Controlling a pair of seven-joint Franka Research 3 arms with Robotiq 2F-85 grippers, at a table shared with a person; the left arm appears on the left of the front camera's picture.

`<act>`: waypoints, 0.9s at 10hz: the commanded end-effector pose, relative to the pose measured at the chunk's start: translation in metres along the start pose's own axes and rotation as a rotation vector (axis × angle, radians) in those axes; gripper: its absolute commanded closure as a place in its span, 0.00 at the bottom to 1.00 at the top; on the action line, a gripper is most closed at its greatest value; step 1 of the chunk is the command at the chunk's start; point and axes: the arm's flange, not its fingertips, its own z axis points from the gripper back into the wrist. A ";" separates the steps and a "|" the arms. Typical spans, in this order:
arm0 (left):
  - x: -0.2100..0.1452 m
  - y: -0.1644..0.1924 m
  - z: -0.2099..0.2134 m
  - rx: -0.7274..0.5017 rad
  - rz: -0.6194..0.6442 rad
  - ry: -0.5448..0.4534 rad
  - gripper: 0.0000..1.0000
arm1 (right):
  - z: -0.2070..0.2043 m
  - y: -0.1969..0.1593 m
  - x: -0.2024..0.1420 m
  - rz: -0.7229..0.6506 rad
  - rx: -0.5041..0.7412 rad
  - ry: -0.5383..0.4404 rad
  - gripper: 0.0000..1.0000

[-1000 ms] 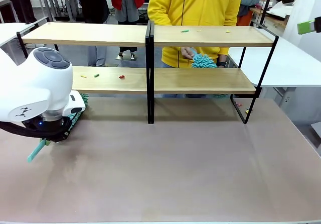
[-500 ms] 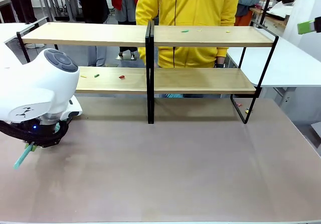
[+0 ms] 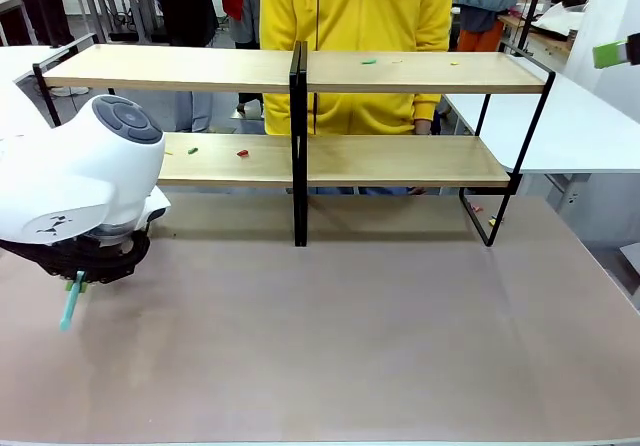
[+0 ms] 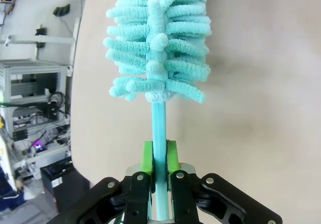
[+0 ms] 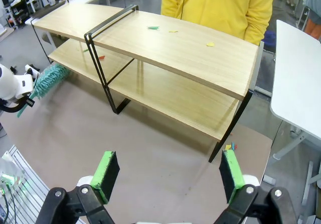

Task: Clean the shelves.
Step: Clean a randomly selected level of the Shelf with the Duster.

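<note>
Light-wood boards on a thin black metal frame form the two-tier shelves (image 3: 180, 68). In your front view they span the far part of the brown tabletop (image 3: 350, 346) from ten o'clock to two o'clock, and a black centre post (image 3: 298, 146) divides them into two halves.

Note the scraps on the boards. A small green scrap (image 3: 369, 62) lies on the upper board's right half near twelve o'clock. A small red scrap (image 3: 242, 152) lies on the lower board's left half.

Your left gripper (image 4: 159, 156) is clamped on the thin handle of a fluffy teal chenille duster (image 4: 158, 43). In its wrist view the green pads (image 4: 146, 156) press the handle from both sides, and the head points to twelve o'clock over the tabletop.

In the front view the white left arm (image 3: 80, 181) sits at nine o'clock, in front of the lower board's left end. The handle's end projects below it toward seven o'clock.

Your right gripper (image 5: 168, 171) has its fingers wide apart and holds nothing. It hangs above the table, with the shelves at twelve o'clock in its wrist view.

A person in a yellow top (image 3: 355, 26) stands behind the shelves at twelve o'clock.
</note>
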 end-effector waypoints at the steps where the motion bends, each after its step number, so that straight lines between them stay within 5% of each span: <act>1: -0.064 0.021 -0.032 0.045 0.058 -0.057 0.88 | 0.000 -0.001 0.000 -0.002 0.003 -0.002 0.00; 4: -0.064 0.018 -0.033 0.042 0.087 -0.067 0.88 | 0.000 -0.001 0.000 -0.002 0.003 -0.002 0.00; 9: -0.085 0.047 -0.022 -0.238 -0.519 -0.114 0.88 | 0.000 -0.001 0.000 -0.002 0.003 -0.002 0.00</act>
